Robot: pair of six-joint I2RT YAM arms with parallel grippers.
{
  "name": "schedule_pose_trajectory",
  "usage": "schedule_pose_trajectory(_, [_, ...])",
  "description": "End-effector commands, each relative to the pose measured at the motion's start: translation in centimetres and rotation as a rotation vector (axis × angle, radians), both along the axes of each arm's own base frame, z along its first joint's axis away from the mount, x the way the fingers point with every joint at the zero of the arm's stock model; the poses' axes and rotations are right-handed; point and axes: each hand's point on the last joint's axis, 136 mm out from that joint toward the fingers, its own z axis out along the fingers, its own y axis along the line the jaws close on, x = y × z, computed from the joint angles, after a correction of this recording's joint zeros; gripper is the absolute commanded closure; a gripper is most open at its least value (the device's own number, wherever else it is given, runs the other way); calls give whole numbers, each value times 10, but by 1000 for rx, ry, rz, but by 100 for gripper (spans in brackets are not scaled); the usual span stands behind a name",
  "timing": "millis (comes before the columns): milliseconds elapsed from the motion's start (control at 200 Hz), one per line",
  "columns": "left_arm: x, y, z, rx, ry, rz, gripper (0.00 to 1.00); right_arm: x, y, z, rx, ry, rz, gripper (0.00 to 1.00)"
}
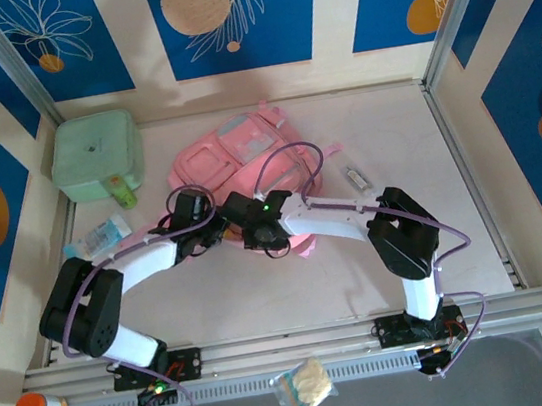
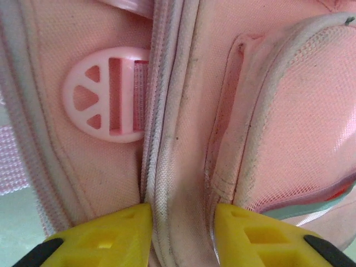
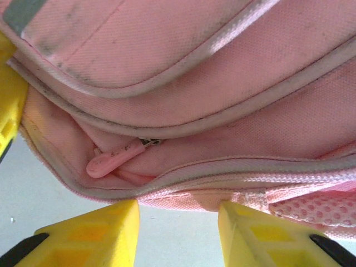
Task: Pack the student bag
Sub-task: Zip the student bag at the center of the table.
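Student bag (image 1: 245, 161) mid-table; soft case (image 1: 95, 155) in far-left corner, small tube (image 1: 125, 191) just in front of it, flat packet (image 1: 104, 234) nearer, left of bag. Small object (image 1: 355, 177) right of bag. Left gripper (image 2: 181, 214) astride a bag seam, right gripper (image 3: 178, 208) just before bag's near edge.

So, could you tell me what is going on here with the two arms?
Both tools are at the near edge of the pink backpack, which lies flat on the table. The left tool straddles a zip seam, its fingers still part open. The right tool sits open at the bag's edge, near a pink zip pull.
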Motion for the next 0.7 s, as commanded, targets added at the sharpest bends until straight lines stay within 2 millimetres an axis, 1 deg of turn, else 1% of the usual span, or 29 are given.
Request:
schedule_pose_trajectory(0, [-12,15,-17,81,61,54,64,2,-2,15,38,-20,-27,57])
schedule_pose_trajectory(115, [-8,3,-23,52,72,39,64,4,-2,18,40,-34,-27,57])
schedule_pose_trajectory(220, [-8,2,-29,65,89,66,65,4,-5,20,32,-40,-29,57])
schedule_pose_trajectory(315, [1,-6,-27,51,77,61,70,4,-5,21,37,-46,-27,57])
schedule_pose_trajectory(360, [4,-8,-24,51,77,57,74,4,-7,21,27,-46,-29,57])
schedule_pose_trajectory(440, [13,-18,-12,18,50,41,83,3,-10,23,20,-50,-29,57])
schedule_pose_trajectory(505, [18,-21,0,5,25,35,91,3,-11,28,30,-52,-21,57])
schedule_pose_trajectory(605, [22,-27,19,-25,-3,15,96,2,-13,36,47,-56,-19,56])
schedule_pose_trajectory(695, [24,-29,36,-51,-38,12,100,6,-13,43,85,-51,-23,56])
